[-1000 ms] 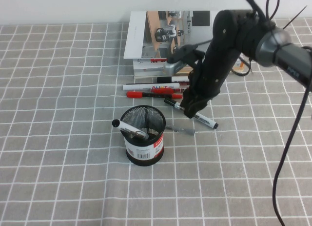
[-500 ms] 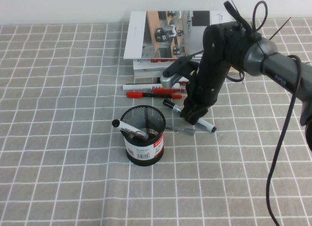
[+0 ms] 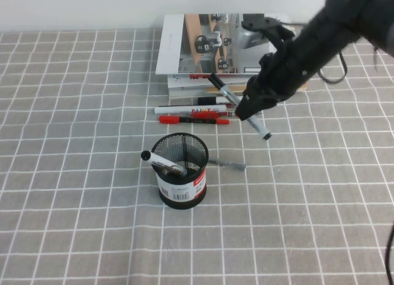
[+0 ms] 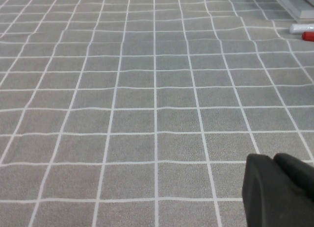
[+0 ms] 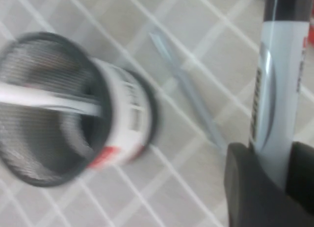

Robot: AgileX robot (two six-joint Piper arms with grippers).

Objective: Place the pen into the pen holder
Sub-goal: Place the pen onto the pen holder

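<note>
While clamped: pen point(image 3: 237, 105), right gripper point(image 3: 247, 106).

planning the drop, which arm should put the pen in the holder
Right. The right gripper is shut on the pen, lifted above the table behind the pen holder. The left gripper is over bare cloth, holding nothing.

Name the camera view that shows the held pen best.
The high view: the whole slim black-capped silvery pen shows, lifted and tilted in the right claw. The right wrist view shows only part of it, clamped. The left wrist view shows the left claw over the grey checked cloth.
</note>
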